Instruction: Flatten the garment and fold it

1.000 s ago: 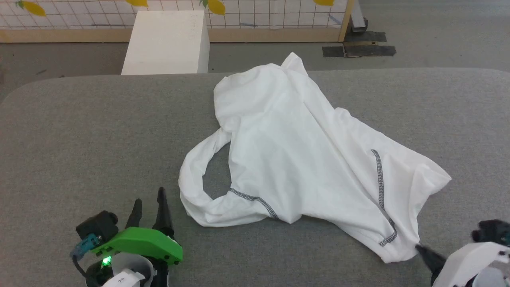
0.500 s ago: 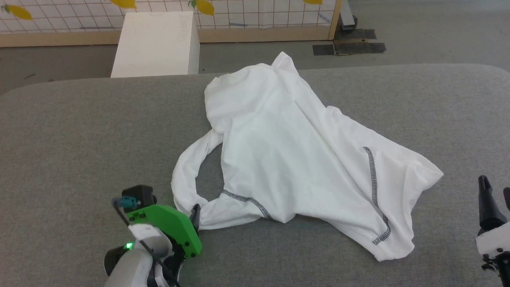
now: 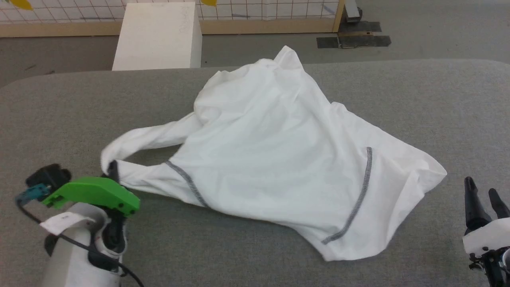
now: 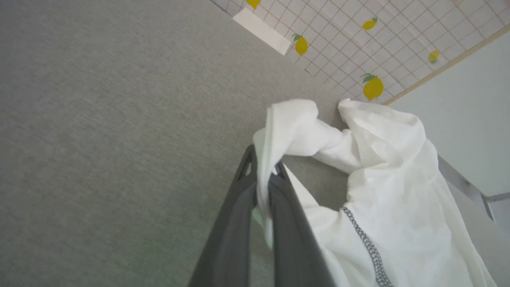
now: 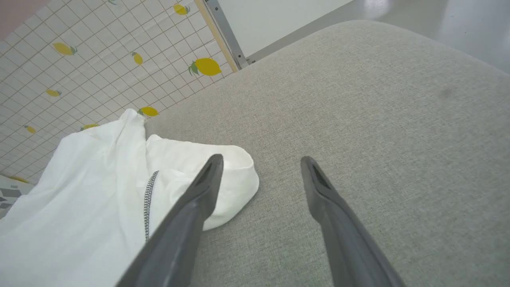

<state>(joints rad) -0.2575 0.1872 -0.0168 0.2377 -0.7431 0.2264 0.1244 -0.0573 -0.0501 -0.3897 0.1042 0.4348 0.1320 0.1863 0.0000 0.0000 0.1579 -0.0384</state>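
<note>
The white garment lies crumpled across the middle of the grey padded table, its dark zigzag seams showing near the front. My left gripper, under its green housing, is shut on a bunched edge of the garment at the table's left; the cloth runs out between the two dark fingers. My right gripper stands open at the lower right, apart from the cloth. In the right wrist view its fingers frame mostly bare table, with a corner of the garment reaching into the gap from behind the left finger.
A white rectangular box stands on the floor beyond the table's far edge. Behind it runs a gridded panel with lemon prints in a wooden frame. Dark plates lie on the floor at the back right.
My left gripper closed on the garment's near-left edge and drew it left, stretching the cloth out. My right gripper let go of the garment's right corner, opened and moved clear.
</note>
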